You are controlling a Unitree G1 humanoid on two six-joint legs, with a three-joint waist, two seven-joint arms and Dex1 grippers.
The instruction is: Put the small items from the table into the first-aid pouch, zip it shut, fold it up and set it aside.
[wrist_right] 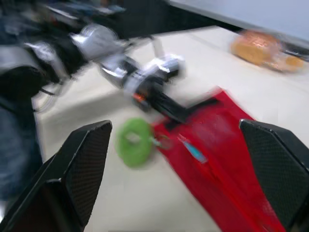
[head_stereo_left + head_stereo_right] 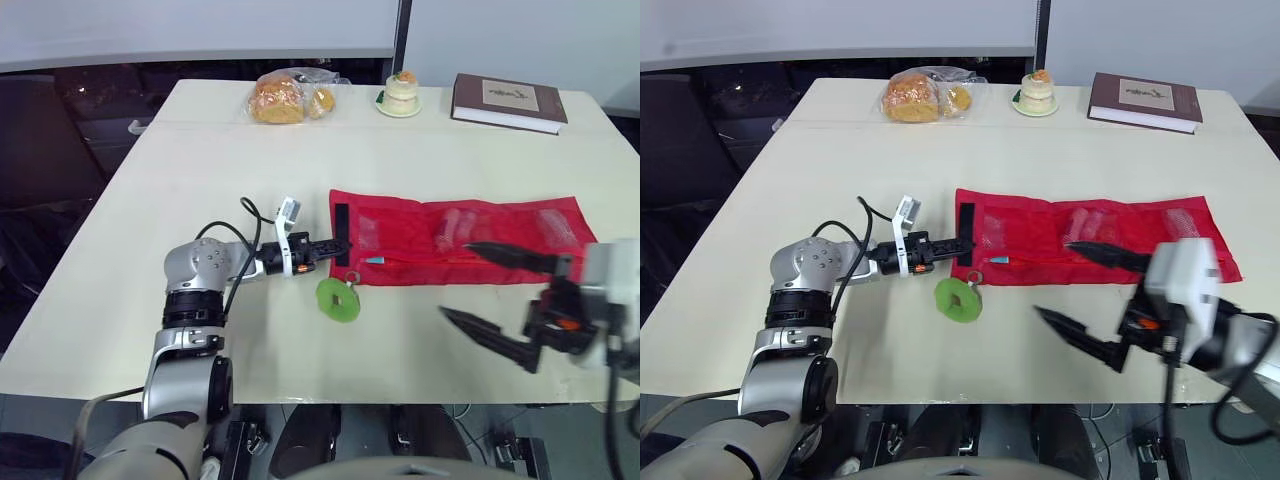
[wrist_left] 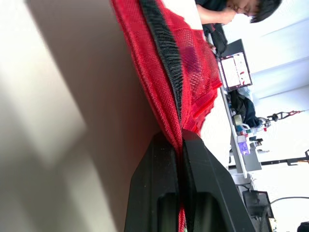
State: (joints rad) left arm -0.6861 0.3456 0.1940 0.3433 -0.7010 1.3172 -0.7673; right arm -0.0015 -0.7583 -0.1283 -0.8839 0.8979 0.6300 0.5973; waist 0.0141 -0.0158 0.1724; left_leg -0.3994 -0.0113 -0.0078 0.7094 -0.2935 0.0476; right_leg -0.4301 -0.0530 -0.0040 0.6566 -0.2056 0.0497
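At the pouch's left end: my left pincer (image 2: 335,247) is clamped on the fabric. The left wrist view shows red mesh pinched between its fingers (image 3: 159,188), just beside the black strip (image 2: 342,232).
Pouch position: the pouch (image 2: 480,235) lies flat and unfolded on the tabletop (image 2: 200,170), right of centre.
Long axis: it runs left to right across my view, and the zip line follows it along the near edge.
Right pincer: my right pincer (image 2: 456,280) is spread wide and holds nothing. It hangs over the near edge of the pouch, about midway along.
Teal tip: the teal tip of an item in the pouch sits near the left end, close to my left pincer and well to the left of my right one.
Ring: a green ring (image 2: 338,298) rests on the tabletop just beside the pouch's near left corner. I cannot tell whether it is tethered to the pouch.
Nearer arm: the left is closer to both ring and teal tip, but it is busy anchoring the pouch.
Judgement: I think the free right pincer should take the next move. It would have to travel left along the pouch's length while the left holds the end taut.
Risk: pulling across the axis could bunch the mesh.
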